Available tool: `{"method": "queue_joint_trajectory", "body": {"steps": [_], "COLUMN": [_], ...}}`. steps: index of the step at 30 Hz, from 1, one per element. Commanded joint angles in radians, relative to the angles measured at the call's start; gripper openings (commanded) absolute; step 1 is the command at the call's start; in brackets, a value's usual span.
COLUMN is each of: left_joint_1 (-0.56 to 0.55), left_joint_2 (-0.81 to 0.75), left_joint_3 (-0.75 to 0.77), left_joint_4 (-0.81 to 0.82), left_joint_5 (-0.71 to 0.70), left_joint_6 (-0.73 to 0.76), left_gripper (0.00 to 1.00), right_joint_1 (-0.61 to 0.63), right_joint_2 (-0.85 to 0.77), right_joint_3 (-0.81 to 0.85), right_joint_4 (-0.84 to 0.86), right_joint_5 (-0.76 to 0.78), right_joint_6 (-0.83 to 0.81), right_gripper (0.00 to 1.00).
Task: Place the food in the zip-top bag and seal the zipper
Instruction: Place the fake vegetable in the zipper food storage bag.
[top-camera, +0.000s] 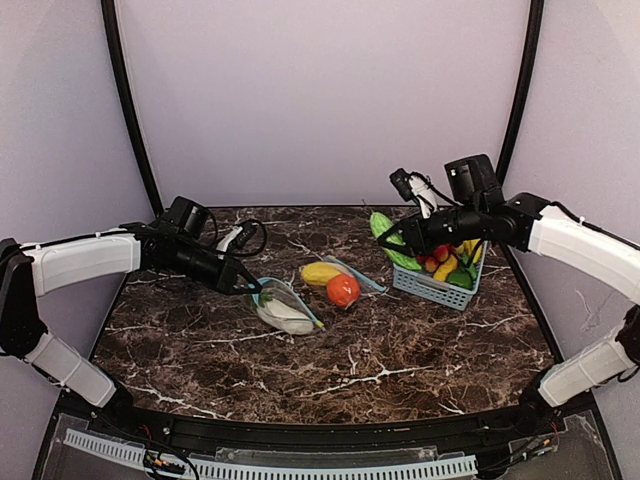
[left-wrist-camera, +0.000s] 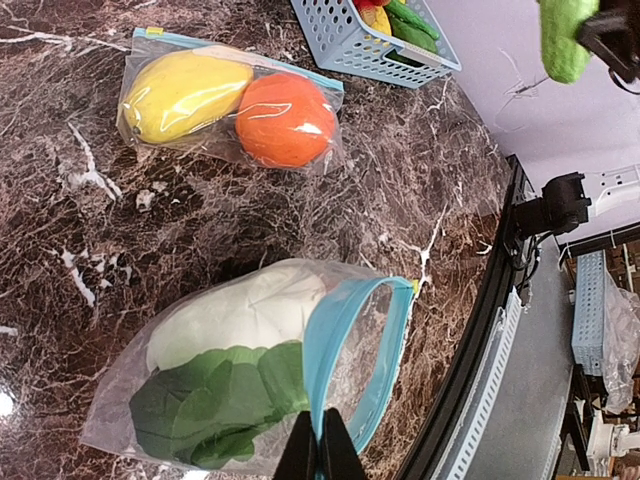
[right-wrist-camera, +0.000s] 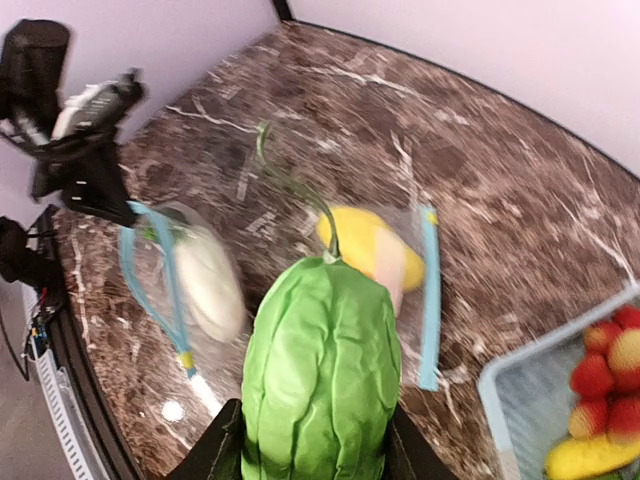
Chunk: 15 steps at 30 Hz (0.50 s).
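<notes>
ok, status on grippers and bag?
Left gripper shut on rim of open bag. Right gripper holds green vegetable aloft near basket. Second filled bag lies between.

Bare marble (top-camera: 330, 370) nearside; bags (top-camera: 287, 310), basket (top-camera: 437, 285) beyond

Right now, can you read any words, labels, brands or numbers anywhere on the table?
No readable text anywhere. The near zip-top bag, the far zip-top bag, the blue basket and the green toy vegetable show no print, label or number.
</notes>
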Motion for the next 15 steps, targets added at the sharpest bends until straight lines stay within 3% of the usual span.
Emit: {"method": "queue_joint_trajectory", "body": {"steps": [1, 6, 15], "left_joint_1": [0.000, 0.001, 0.002], "left_joint_2": [0.001, 0.013, 0.010], "left_joint_3": [-0.003, 0.004, 0.014], "left_joint_4": [0.000, -0.017, -0.038], "left_joint_5": [0.038, 0.023, -0.028], "left_joint_6": [0.000, 0.002, 0.020], "left_gripper": [0.01, 0.01, 0.01], "right_joint_1": [0.158, 0.306, 0.465], "right_joint_2": [-0.051, 0.010, 0.237], "right_joint_3": [-0.110, -0.182, -0.147], "right_joint_4": [0.336, 0.650, 0.959], "right_joint_5": [0.011, 0.121, 0.206], "right_joint_6": [0.056, 0.061, 0.023], "right_gripper": [0.39, 0.38, 0.38]}}
